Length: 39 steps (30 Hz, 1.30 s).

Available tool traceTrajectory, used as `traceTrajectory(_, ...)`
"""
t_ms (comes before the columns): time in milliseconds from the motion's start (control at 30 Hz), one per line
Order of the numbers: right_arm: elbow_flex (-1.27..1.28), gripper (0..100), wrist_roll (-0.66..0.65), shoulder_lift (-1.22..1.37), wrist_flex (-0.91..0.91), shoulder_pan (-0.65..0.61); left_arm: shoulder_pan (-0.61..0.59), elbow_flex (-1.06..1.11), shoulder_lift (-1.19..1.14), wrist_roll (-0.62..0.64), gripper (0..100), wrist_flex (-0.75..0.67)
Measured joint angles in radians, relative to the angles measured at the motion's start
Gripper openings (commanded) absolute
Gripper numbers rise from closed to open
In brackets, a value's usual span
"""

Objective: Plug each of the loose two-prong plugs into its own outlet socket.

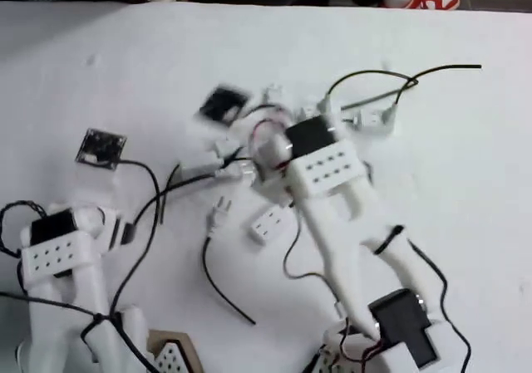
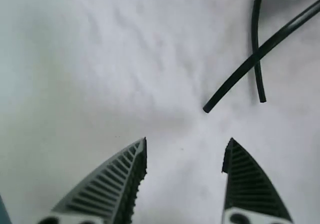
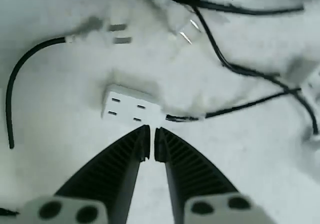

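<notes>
When reading the right wrist view, find the right pincer (image 3: 151, 134) with its fingers nearly together, a thin slit between the tips, clamped on nothing. Locate the white outlet block (image 3: 127, 107) flat on the bench (image 3: 60, 179) just past those tips, slots facing up, nothing plugged in; treat contact between tips and block as impossible to judge. Beyond the block, note a loose two-prong plug (image 3: 97, 33), prongs bare, trailing a black cord (image 3: 47, 43). Note a second plug (image 3: 184, 30), blurred, near it among crossing cables.

In the left wrist view, find the left pincer (image 2: 187, 144) with fingers wide apart over bare bench, gripping nothing. Note two black cable ends (image 2: 206, 108) past the tips.

In the high view, place the left arm (image 1: 62, 252) at the lower left and the right arm (image 1: 349, 215) stretched from the lower right to the middle, above the tangle of cables. Note one dark square board (image 1: 100, 147) left of the tangle and another board (image 1: 223, 103) behind it.
</notes>
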State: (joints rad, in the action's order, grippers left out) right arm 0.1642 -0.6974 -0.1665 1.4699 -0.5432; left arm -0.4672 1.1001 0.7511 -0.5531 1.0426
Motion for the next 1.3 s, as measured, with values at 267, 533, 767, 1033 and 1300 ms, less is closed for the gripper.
traceTrajectory(267, -0.06, 16.3, -0.316, 0.178, 0.0, -0.12, -0.031, 0.083, 0.003, 0.0, 25, -0.086)
traceTrajectory(533, -0.252, 16.6, -0.347, 0.443, 0.0, -0.175, -0.146, 0.083, 0.003, 0.071, 25, -0.114)
traceTrajectory(767, -0.287, 16.6, -0.407, 0.493, 0.008, -0.245, -0.183, 0.083, 0.003, 0.089, 25, -0.126)
traceTrajectory(1033, -0.287, 21.6, -0.437, 0.554, 0.009, -0.273, -0.183, 0.083, 0.003, 0.091, 25, -0.126)
traceTrajectory(1300, -0.336, 23.1, -0.44, 0.644, 0.002, -0.276, -0.183, 0.092, 0.002, 0.091, 25, -0.126)
